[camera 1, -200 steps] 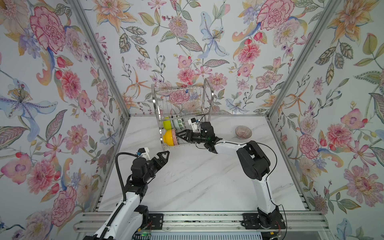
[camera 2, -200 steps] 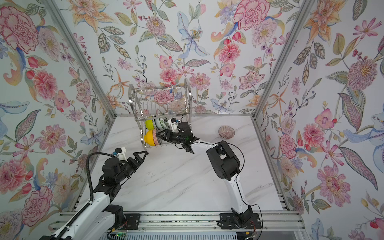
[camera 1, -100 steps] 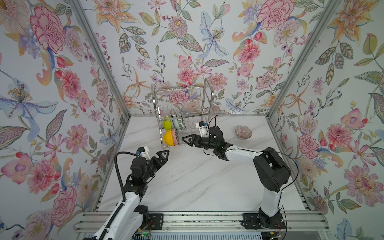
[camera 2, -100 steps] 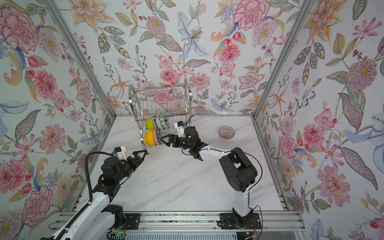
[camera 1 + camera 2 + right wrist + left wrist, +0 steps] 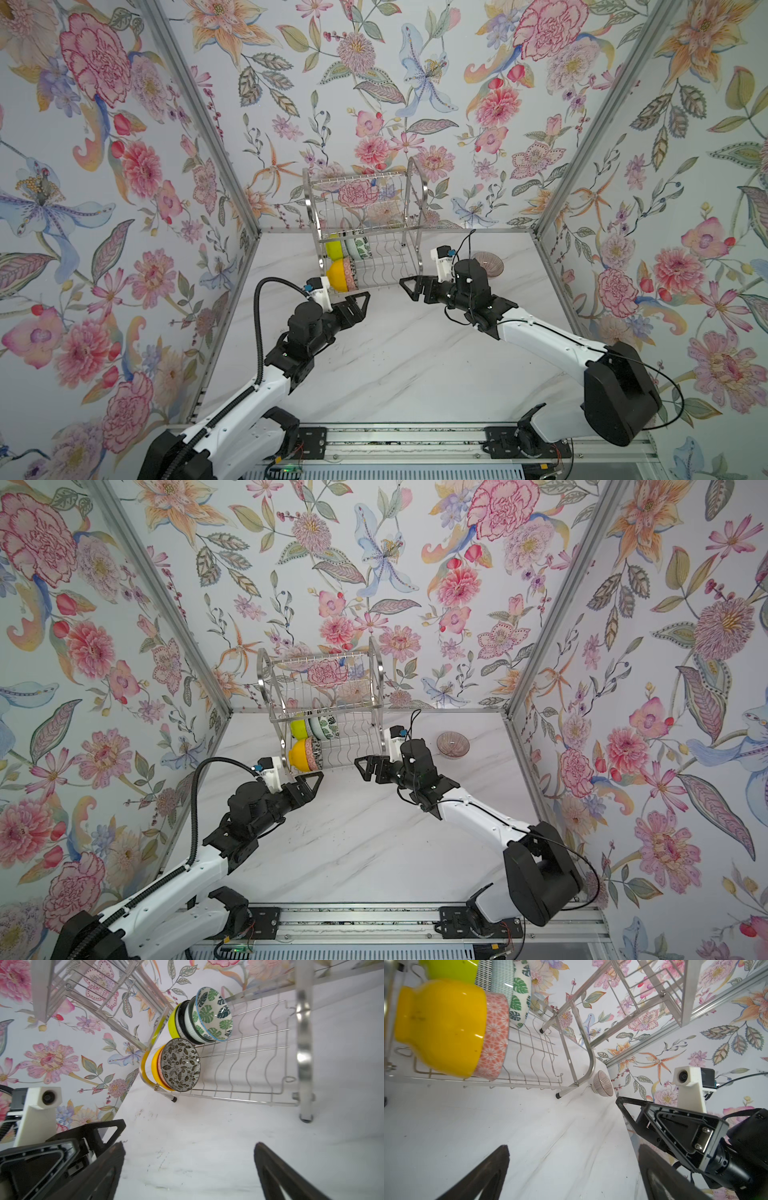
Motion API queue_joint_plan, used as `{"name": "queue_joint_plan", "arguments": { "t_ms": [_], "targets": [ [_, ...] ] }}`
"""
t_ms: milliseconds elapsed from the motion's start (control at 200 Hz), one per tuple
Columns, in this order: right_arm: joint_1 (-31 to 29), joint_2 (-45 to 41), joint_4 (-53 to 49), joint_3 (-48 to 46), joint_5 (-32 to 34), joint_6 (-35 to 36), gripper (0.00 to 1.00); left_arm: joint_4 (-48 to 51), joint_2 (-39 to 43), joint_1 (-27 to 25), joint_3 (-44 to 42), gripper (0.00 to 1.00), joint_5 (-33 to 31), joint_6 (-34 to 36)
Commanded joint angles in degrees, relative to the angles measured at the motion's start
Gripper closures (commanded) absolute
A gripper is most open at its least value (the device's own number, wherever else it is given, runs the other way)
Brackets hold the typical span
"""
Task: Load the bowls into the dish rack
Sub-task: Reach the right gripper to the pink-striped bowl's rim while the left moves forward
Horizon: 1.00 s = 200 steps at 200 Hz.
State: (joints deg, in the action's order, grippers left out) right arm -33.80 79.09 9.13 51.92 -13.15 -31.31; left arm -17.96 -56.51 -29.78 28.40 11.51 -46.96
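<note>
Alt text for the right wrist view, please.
A shiny silver wire dish rack holds two rows of bowls standing on edge, a black-and-white floral bowl fronting one and a white bowl with green leaves the other. The right gripper hangs before it over the white marbled table, jaws open and empty.

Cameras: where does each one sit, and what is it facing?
Both top views: high in front, looking down on table, dish rack, left arm, right arm.
Left wrist: on the left arm, facing the yellow bowl; shows left gripper, right gripper.
Right wrist: on the right arm, facing the leaf-print bowl; shows its own fingers, left gripper.
Shared: every view shows the dish rack.
</note>
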Motion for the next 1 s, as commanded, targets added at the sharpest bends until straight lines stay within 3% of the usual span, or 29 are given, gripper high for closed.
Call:
{"name": "queue_joint_plan", "arguments": {
  "t_ms": [0, 100, 210, 380, 490, 631, 846, 996],
  "targets": [
    [4.14, -6.91, -10.07, -3.67, 10.13, 3.09, 0.01, -2.10, -4.34, -3.99, 4.57, 0.01, -4.03, 5.14],
    [9.36, -13.17, -16.21, -5.45, 17.89, 1.54, 0.02, -2.35, -9.90, -7.24, 8.50, 0.01, -4.60, 7.81],
    [16.84, -18.73, -21.10, -6.61, 22.06, 0.06, 0.01, -2.46, -16.38, -11.09, 14.09, 0.01, -5.76, 10.86],
    [30.79, -19.99, -23.42, -6.85, 18.92, -2.98, 0.01, -0.51, -26.90, -16.05, 25.22, 0.01, -7.07, 15.22],
    [38.29, -14.70, -23.90, -4.55, 12.19, -5.18, 0.01, 0.40, -33.60, -18.36, 31.94, 0.01, -6.85, 16.75],
    [42.83, -4.37, -24.03, 1.28, 7.00, -4.77, 0.02, 2.61, -41.57, -21.11, 40.32, 0.01, -7.10, 18.90],
    [44.69, 11.55, -23.10, 11.93, 0.08, -3.79, 0.01, 6.62, -50.51, -22.30, 50.02, 0.01, -4.16, 19.12],
    [44.06, 21.35, -24.75, 19.22, -1.12, -2.81, 0.05, 8.11, -52.02, -22.28, 51.37, 0.01, -5.37, 19.89]
  ]
}}
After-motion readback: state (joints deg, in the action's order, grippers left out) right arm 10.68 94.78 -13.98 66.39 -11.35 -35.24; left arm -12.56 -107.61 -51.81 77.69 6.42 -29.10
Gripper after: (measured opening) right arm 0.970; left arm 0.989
